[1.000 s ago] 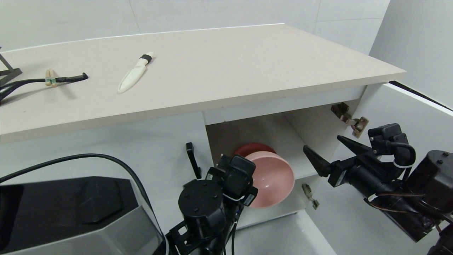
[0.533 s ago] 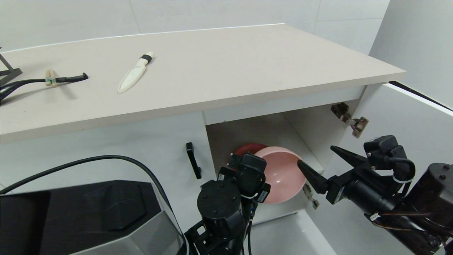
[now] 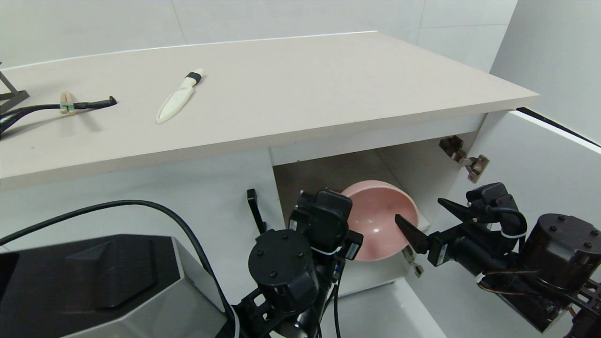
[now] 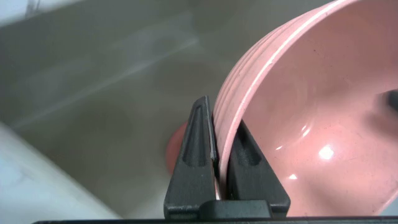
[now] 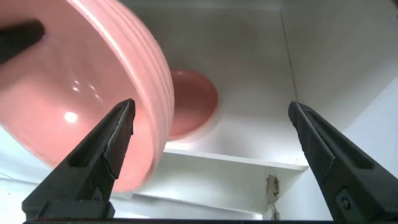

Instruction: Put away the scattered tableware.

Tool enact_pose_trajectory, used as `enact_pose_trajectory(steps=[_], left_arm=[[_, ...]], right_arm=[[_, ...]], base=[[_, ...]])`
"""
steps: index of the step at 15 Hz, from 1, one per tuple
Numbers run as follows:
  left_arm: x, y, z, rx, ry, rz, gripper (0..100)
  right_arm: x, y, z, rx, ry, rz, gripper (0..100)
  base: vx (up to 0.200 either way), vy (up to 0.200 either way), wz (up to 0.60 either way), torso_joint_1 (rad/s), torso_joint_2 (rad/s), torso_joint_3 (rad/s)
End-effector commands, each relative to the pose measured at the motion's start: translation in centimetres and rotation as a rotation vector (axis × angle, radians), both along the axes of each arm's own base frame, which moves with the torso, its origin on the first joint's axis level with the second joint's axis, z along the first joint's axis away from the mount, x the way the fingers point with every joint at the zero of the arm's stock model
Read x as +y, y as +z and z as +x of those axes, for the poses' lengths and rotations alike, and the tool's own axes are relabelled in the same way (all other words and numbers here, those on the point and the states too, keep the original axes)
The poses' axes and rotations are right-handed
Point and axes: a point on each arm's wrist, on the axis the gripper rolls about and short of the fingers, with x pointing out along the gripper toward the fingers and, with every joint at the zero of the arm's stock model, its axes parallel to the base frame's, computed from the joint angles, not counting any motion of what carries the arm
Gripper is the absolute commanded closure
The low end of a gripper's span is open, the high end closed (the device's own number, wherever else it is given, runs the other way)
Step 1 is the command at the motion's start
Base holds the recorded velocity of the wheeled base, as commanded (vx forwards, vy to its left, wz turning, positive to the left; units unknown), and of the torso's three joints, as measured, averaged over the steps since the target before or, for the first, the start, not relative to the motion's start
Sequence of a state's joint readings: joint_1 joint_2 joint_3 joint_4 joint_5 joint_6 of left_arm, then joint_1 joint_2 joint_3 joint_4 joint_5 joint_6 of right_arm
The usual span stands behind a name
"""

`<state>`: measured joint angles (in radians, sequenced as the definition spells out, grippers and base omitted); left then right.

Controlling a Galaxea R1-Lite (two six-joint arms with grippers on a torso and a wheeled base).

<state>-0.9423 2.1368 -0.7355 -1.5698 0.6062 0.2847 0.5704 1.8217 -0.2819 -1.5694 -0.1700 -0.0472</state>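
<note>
Pink ribbed bowl (image 3: 382,218) hangs tilted in the mouth of the open white cabinet (image 3: 408,169) under the beige counter (image 3: 305,89). Its rim is pinched between the clenched fingers of the left gripper (image 4: 220,146). Behind it, a red dish (image 5: 196,93) lies on the cabinet shelf. The right gripper (image 3: 419,210) hovers just beside the bowl, fingers spread wide and holding nothing.

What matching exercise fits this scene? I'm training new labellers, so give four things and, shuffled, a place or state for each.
Things:
1 pink bowl
2 red dish
3 cream knife
4 right gripper

Places or states:
A lying on the countertop
B open, holding nothing
C pinched at its rim by the left gripper
D on the cabinet shelf

Pairs: 1-C, 2-D, 3-A, 4-B
</note>
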Motion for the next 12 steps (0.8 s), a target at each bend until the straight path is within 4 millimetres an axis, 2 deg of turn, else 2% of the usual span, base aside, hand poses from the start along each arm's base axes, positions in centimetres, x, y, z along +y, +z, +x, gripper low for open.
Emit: enact_pose_trajectory(steps=[1, 7, 8, 12], left_arm=[[0.0, 0.4, -0.1, -0.009, -0.012, -0.008, 100], [0.0, 0.4, -0.1, -0.008, -0.012, -0.007, 100], [0.0, 0.4, -0.1, -0.009, -0.012, -0.008, 100], [-0.5, 0.9, -0.6, -0.023, -0.06, -0.019, 100]], right_arm=[[0.0, -0.3, 0.2, 0.007, -0.005, -0.005, 0], [0.3, 0.7, -0.3, -0.026, 0.015, 0.018, 0], [0.4, 0.7, -0.5, -0.024, 0.021, 0.017, 100], [1.0, 0.6, -1.0, -0.017, 0.054, 0.019, 100]], base=[[0.0, 0.0, 0.0, 0.0, 0.0, 0.0], [0.0, 0.0, 0.0, 0.0, 0.0, 0.0], [0.0, 0.0, 0.0, 0.0, 0.0, 0.0], [0.0, 0.0, 0.0, 0.0, 0.0, 0.0]])
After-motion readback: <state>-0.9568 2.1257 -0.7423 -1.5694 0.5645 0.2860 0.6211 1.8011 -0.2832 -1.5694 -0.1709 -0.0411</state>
